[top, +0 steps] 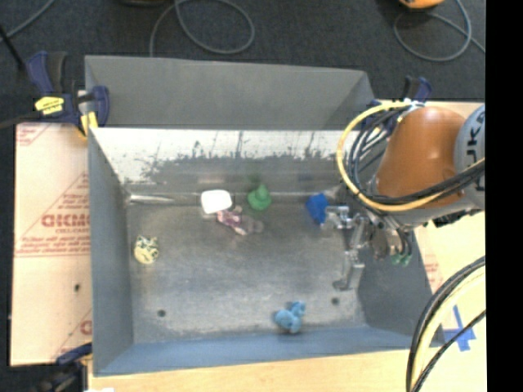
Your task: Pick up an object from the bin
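Blue lump point(317, 208) lies at the back right of the bin point(110, 260), close under the rear wall and just left of the tool's point(346, 281) mount. We see the tool low over bare floor on the right side, touching none of the loose things; we cannot tell whether it is spread or pressed together, and we see nothing held in it.

A pale blue lump point(288, 317) sits near the front wall, left of the tool and apart from it. Along the back, left of the blue lump, come a green piece point(259, 198), then a white block point(216, 201) with a pink piece point(235, 220) just in front of it. A yellow piece point(146, 251) lies alone near the left wall.

Nothing stands between the tool and either blue lump. The middle of the floor is open. The orange cover point(417, 158) and its cables point(359, 149) hang over the right rear corner, and the right wall is close beside the tool.
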`<move>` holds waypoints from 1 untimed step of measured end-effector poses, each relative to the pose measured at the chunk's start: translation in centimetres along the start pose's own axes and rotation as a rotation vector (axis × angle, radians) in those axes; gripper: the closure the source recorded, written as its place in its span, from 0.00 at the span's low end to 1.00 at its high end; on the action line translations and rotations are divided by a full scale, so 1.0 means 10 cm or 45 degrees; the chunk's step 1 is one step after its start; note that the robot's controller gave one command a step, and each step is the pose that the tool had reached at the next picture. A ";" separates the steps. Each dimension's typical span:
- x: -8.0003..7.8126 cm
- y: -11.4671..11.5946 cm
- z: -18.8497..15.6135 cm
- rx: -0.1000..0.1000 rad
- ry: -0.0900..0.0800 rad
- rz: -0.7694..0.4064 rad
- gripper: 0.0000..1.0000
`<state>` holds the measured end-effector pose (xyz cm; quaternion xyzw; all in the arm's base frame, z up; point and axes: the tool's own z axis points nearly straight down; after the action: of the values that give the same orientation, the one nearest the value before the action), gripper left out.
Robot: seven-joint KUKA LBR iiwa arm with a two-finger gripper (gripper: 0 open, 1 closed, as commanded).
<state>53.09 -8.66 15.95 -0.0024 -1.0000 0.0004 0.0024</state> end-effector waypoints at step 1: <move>-0.02 0.00 -0.05 0.001 -0.010 -0.003 0.00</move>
<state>53.27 -8.64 16.40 -0.0012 -1.0000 0.0010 -0.0016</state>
